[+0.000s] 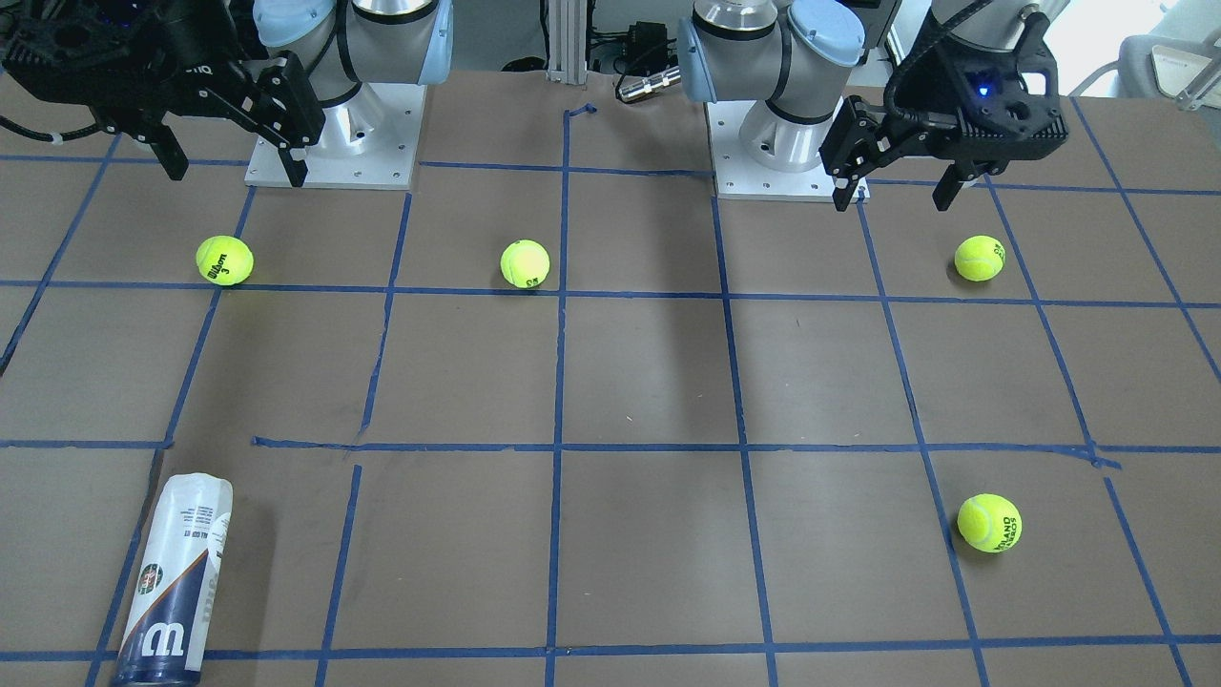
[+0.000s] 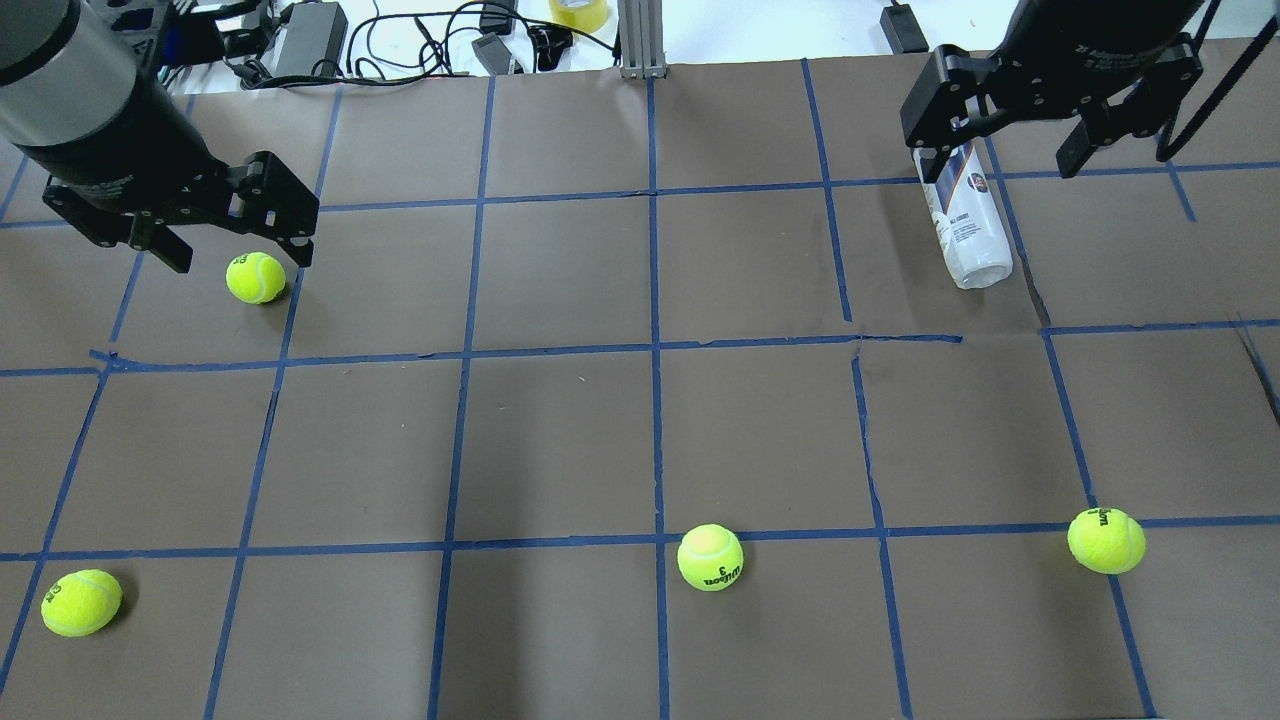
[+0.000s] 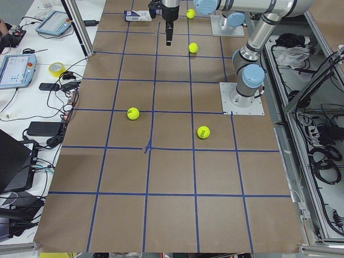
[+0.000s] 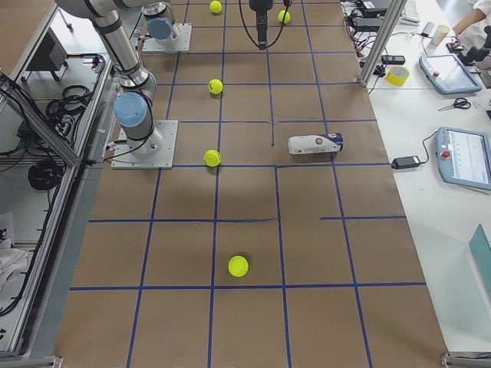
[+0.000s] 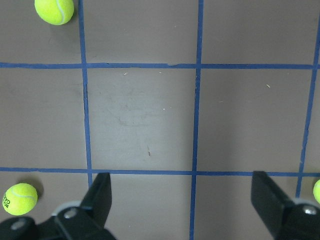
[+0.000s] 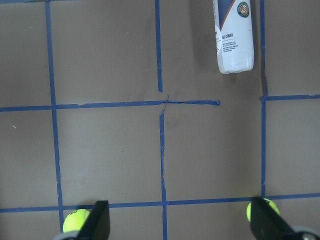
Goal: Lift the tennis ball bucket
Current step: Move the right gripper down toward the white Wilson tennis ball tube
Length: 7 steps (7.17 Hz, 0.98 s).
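Observation:
The tennis ball bucket [image 1: 176,582] lies on its side on the brown table, on the far side from the robot's base. It is white and navy with a large "W". It also shows in the overhead view [image 2: 965,225] and at the top of the right wrist view [image 6: 232,37]. My right gripper [image 2: 998,160] hangs open and empty high above the table between two tennis balls, its jaws wide apart [image 6: 179,212]. My left gripper [image 2: 238,255] is open and empty, high over bare table between two tennis balls, far from the can.
Several yellow-green tennis balls lie loose: one mid-table [image 1: 525,263], one under each arm's side [image 1: 224,260] [image 1: 980,258], one toward the operators' edge [image 1: 989,522]. Blue tape marks a grid. Cables and tablets [image 4: 464,157] sit past the table's far edge.

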Each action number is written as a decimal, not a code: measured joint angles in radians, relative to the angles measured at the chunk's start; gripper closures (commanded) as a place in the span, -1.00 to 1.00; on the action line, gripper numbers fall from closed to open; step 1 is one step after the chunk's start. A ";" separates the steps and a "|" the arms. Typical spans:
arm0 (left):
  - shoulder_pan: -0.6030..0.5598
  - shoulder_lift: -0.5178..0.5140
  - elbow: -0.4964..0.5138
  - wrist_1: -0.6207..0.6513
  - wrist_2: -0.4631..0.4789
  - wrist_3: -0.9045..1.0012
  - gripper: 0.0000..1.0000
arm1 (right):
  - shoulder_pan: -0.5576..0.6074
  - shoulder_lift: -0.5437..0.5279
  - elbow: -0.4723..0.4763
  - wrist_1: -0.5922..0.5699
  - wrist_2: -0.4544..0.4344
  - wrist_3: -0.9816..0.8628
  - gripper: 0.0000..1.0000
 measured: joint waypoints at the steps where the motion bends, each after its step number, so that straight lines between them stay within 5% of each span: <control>1: 0.000 0.001 0.000 -0.002 0.001 0.000 -1.00 | 0.000 0.001 0.000 0.000 0.001 0.000 -1.00; 7: 0.001 0.003 0.000 -0.008 0.002 0.012 -1.00 | 0.000 0.005 0.017 0.000 0.011 0.004 -1.00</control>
